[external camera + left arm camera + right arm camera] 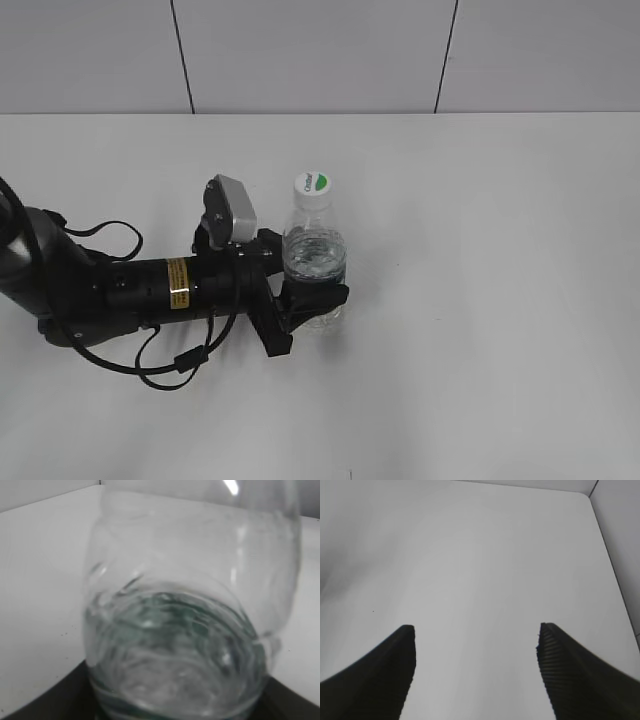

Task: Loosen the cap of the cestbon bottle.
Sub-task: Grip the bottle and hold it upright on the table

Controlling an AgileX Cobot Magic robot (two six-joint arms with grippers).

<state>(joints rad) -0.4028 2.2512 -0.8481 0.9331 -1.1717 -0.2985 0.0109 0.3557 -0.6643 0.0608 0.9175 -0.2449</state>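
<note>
The left gripper squeezes the cestbon bottle low down, standing on the white bench. The cap is on top, untouched. The right gripper has wide-open, empty fingers. A hard twist could spin or tip the bottle.

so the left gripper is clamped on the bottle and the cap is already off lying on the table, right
Not quite. The left gripper is clamped on the bottle, but the cap is not lying on the table; the exterior view shows it on the bottle's neck.
</note>
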